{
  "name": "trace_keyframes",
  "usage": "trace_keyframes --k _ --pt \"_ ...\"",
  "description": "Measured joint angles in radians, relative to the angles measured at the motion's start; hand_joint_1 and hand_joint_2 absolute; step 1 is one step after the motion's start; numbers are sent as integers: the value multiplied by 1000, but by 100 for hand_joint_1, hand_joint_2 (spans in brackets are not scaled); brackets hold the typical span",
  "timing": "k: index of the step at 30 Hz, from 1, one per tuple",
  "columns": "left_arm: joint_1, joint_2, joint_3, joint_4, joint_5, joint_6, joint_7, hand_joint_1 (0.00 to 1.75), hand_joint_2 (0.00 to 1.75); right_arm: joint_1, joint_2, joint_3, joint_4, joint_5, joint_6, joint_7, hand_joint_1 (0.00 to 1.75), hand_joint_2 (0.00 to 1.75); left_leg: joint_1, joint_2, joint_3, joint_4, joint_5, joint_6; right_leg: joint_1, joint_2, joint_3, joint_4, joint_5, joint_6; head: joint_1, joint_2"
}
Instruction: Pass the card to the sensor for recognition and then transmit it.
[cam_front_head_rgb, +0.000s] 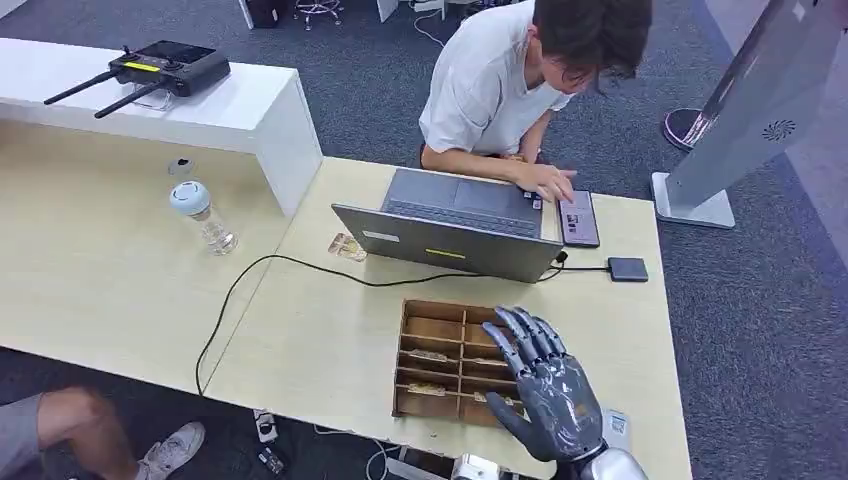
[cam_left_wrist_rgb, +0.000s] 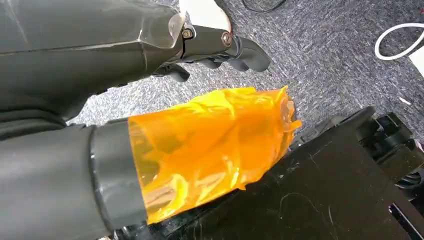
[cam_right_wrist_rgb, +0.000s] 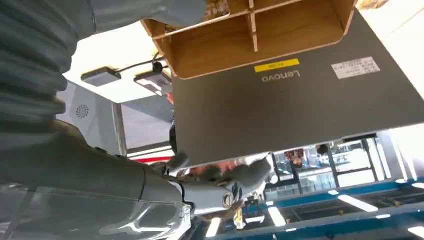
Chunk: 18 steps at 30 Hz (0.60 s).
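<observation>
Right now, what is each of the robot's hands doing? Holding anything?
Left hand: hangs over the carpet, fingers extended, holding nothing.
Right hand: open, fingers spread above the wooden tray, holding nothing.

Right hand (cam_front_head_rgb: 545, 385) hovers over the near right corner of the wooden tray (cam_front_head_rgb: 432, 350), palm down, fingers (cam_front_head_rgb: 520, 335) spread apart and extended toward the tray's far side, holding nothing. Left hand (cam_left_wrist_rgb: 210, 47) hangs low over the carpet, fingers extended, nothing visible in them.
</observation>
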Motion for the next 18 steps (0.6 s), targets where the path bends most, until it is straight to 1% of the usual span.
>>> trace_keyframes --k 5,6,7,8,10,12,16,18 --pt "-1 0 0 0 -2 -1 1 0 0 -13 0 7 16 8 7 20 28 175 0 0 0 0 0 0 0 0 0 0 0 0 0 0" --pt "-1 0 0 0 -2 -1 2 0 0 -15 0 8 20 18 7 29 23 175 0 0 0 0 0 0 0 0 0 0 0 0 0 0" --pt "-1 0 0 0 -2 -1 2 0 0 -18 0 9 23 28 6 36 23 175 0 0 0 0 0 0 0 0 0 0 0 0 0 0" --pt "-1 0 0 0 -2 -1 3 0 0 -20 -1 10 26 37 6 42 17 175 0 0 0 0 0 0 0 0 0 0 0 0 0 0" --pt "-1 0 0 0 -2 -1 3 0 0 -26 -1 11 34 52 6 54 17 175 0 0 0 0 0 0 0 0 0 0 0 0 0 0" --pt "-1 0 0 0 -2 -1 4 0 0 -30 -1 11 40 63 6 59 23 175 0 0 0 0 0 0 0 0 0 0 0 0 0 0" --pt "-2 0 0 0 -2 -2 7 0 0 -36 -3 11 53 85 6 75 26 175 0 0 0 0 0 0 0 0 0 0 0 0 0 0" --pt "-3 0 0 0 -2 -2 9 0 0 -39 -6 11 59 93 6 81 35 175 0 0 0 0 0 0 0 0 0 0 0 0 0 0"
